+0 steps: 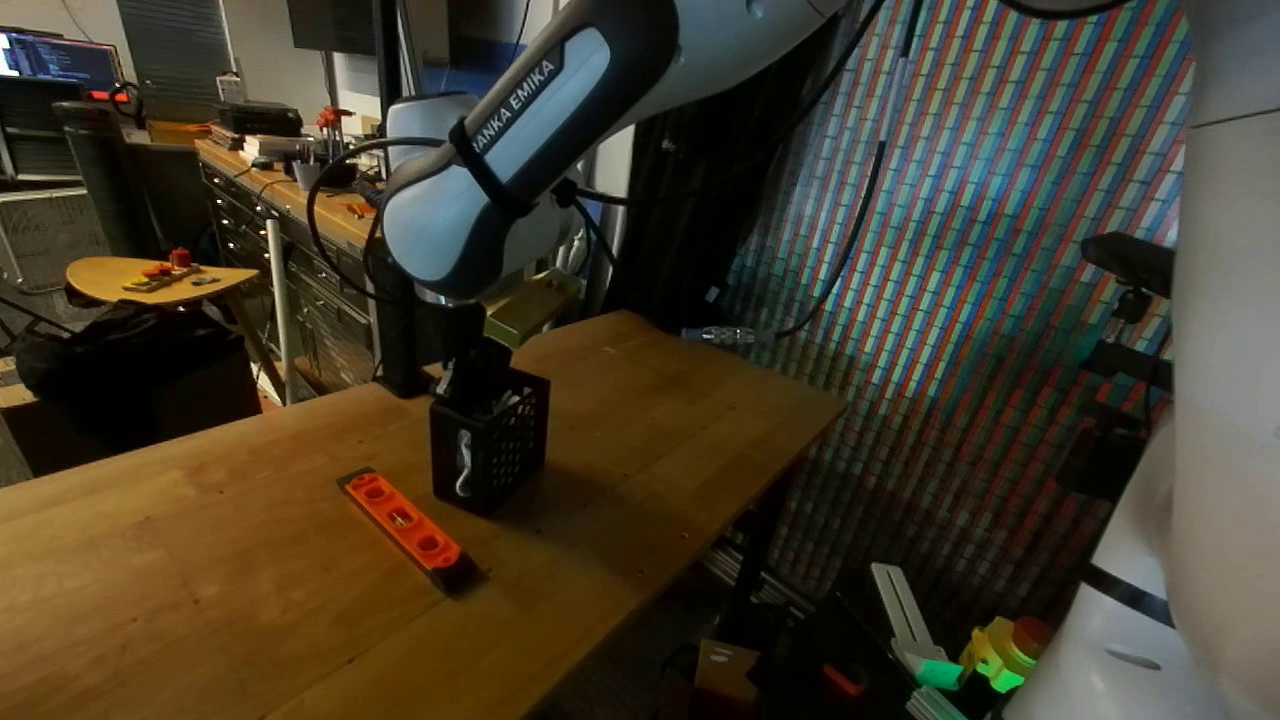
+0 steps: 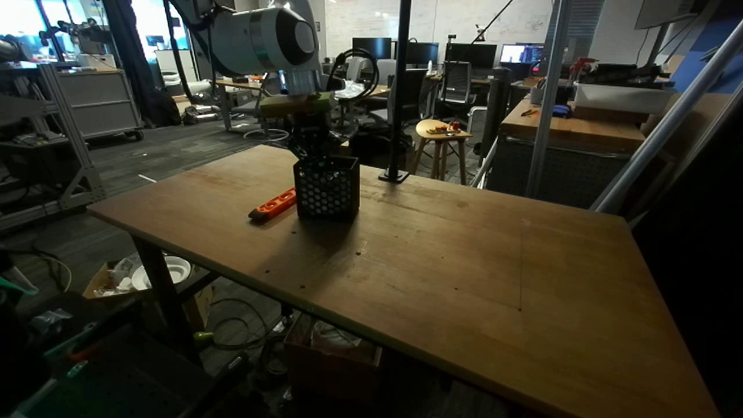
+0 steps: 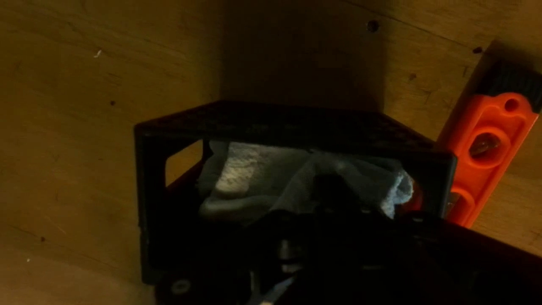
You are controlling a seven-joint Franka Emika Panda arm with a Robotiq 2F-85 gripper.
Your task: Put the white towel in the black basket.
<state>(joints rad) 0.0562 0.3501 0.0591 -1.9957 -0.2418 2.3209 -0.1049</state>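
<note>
The black basket (image 1: 490, 450) stands upright on the wooden table and also shows in an exterior view (image 2: 328, 188). In the wrist view its dark rim (image 3: 296, 137) surrounds the bunched white towel (image 3: 245, 169), which lies inside it. Bits of the towel (image 1: 464, 465) also show through the basket's side opening. My gripper (image 3: 332, 182) points down into the basket, its fingertips close together against the towel's raised folds. It looks shut on the towel, though the picture is very dark there. In both exterior views the gripper (image 1: 480, 375) (image 2: 313, 148) is at the basket's mouth and its fingertips are hidden.
An orange level (image 1: 405, 525) lies on the table close beside the basket; it also shows in the wrist view (image 3: 491, 156). A black post (image 2: 395, 139) rises from the table's edge behind the basket. The table's front edge (image 2: 278, 293) borders a drop to the floor.
</note>
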